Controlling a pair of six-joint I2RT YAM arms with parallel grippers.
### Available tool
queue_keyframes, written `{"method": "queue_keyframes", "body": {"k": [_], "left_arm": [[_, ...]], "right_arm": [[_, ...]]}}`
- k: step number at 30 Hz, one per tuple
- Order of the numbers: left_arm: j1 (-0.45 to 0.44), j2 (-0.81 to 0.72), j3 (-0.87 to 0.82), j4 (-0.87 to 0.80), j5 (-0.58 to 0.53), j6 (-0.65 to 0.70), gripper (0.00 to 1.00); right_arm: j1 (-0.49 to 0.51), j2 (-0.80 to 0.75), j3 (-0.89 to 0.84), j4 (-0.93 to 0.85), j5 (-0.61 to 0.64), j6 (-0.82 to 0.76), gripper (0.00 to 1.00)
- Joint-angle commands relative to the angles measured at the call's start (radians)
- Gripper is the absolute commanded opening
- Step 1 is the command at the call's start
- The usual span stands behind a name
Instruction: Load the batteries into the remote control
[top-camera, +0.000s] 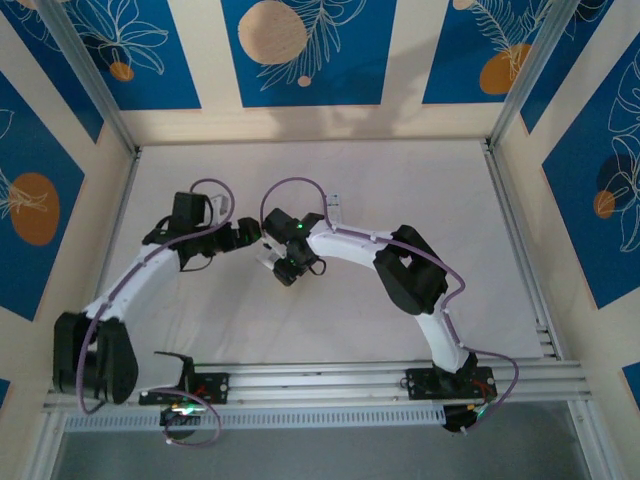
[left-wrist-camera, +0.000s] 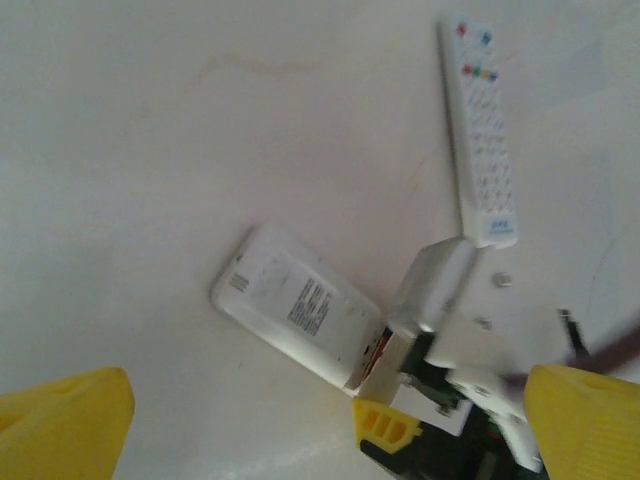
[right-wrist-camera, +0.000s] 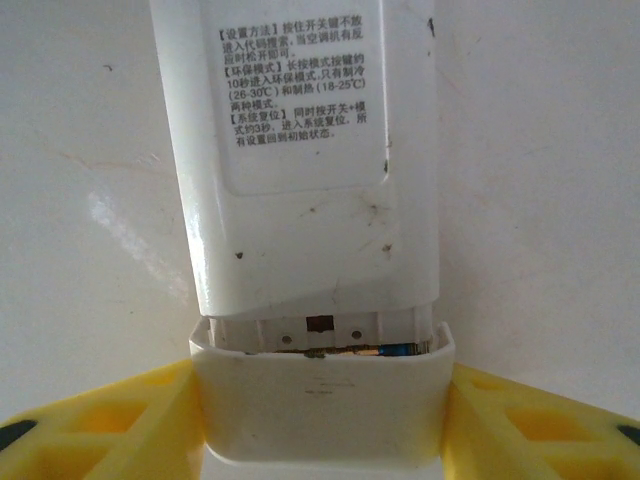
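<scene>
A white remote control (right-wrist-camera: 300, 150) lies face down on the white table, its label of Chinese print facing up. Its battery cover (right-wrist-camera: 320, 400) sits at the near end, slid a little off the body. My right gripper (right-wrist-camera: 320, 435) is shut on this cover, one yellow finger (right-wrist-camera: 100, 430) on each side. In the gap a coppery-gold and blue sliver of the batteries (right-wrist-camera: 400, 349) shows. In the left wrist view the same remote control (left-wrist-camera: 300, 315) lies diagonally, the cover (left-wrist-camera: 435, 285) at its right end. My left gripper (left-wrist-camera: 325, 440) hangs open above it, touching nothing.
A slim white remote with coloured buttons (left-wrist-camera: 480, 130) lies on the table beyond the cover. In the top view both grippers (top-camera: 250, 232) (top-camera: 283, 268) meet near the table's middle. Aluminium posts and rails (top-camera: 510, 230) edge the table.
</scene>
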Motion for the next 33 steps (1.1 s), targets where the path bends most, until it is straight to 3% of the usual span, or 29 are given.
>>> {"method": "queue_keyframes", "body": {"k": [1,8,17,20,33], "left_arm": [[0.011,0.068,-0.035,0.085,0.101,-0.084,0.98],[0.011,0.203,-0.022,0.137,0.135,-0.128,0.93],[0.016,0.307,0.028,0.035,-0.020,-0.121,0.80],[0.021,0.315,0.024,0.055,-0.015,-0.137,0.76],[0.028,0.318,0.050,0.068,0.018,-0.099,0.73]], "right_arm": [[-0.014,0.043,-0.022,0.030,-0.042,-0.046,0.57],[-0.021,0.091,-0.017,0.074,-0.077,-0.046,0.57],[-0.029,0.097,-0.025,0.089,-0.132,-0.014,0.64],[-0.045,0.078,-0.023,0.086,-0.136,-0.008,0.67],[-0.092,0.008,-0.021,0.099,-0.180,0.040,0.75]]}}
